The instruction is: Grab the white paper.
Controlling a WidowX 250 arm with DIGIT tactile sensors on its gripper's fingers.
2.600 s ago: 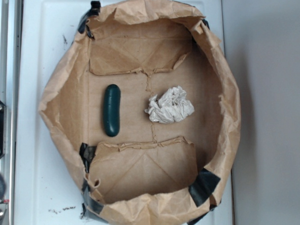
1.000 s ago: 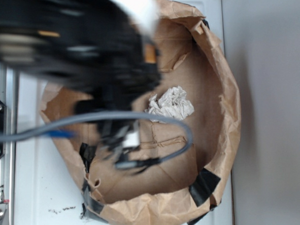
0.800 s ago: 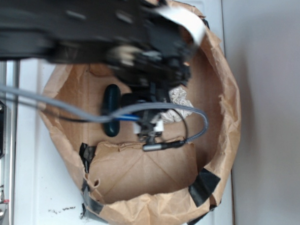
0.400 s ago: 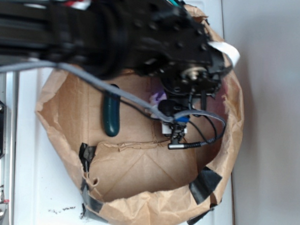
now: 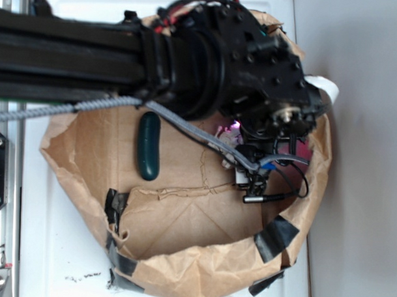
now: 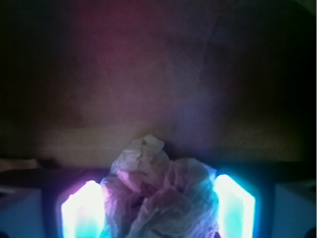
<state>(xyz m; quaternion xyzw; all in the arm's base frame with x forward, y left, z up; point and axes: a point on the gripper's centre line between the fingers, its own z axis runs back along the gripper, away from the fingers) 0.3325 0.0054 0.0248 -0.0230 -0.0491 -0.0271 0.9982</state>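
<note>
A white, slightly scuffed tabletop (image 5: 64, 248) carries a wide brown paper bag (image 5: 181, 278) lying opened out, its rim crumpled and rolled, patched at the near corners with black tape (image 5: 274, 230). To the right of the table runs a plain grey wall (image 5: 367, 161); along the left edge stands a metal rail (image 5: 2, 181). The bag's floor is flat creased kraft paper with fold lines and a flap.

The black arm (image 5: 71, 53) reaches across from the left, and its bulky wrist hangs over the right half of the bag, trailing a grey braided cable (image 5: 180, 125). Left of the wrist, well apart from it, a dark green pickle-shaped object (image 5: 148, 145), smooth and oblong, lies on the bag floor.

In the wrist view the gripper (image 6: 158, 208) stands spread, its two glowing translucent fingers (image 6: 81, 210) on either side of the white paper (image 6: 161, 196). The paper is a lumpy, wrinkled wad, sitting right between the fingers and filling most of the gap; whether the pads touch it cannot be told. Beyond the wad the brown bag wall rises dim and blurred.
</note>
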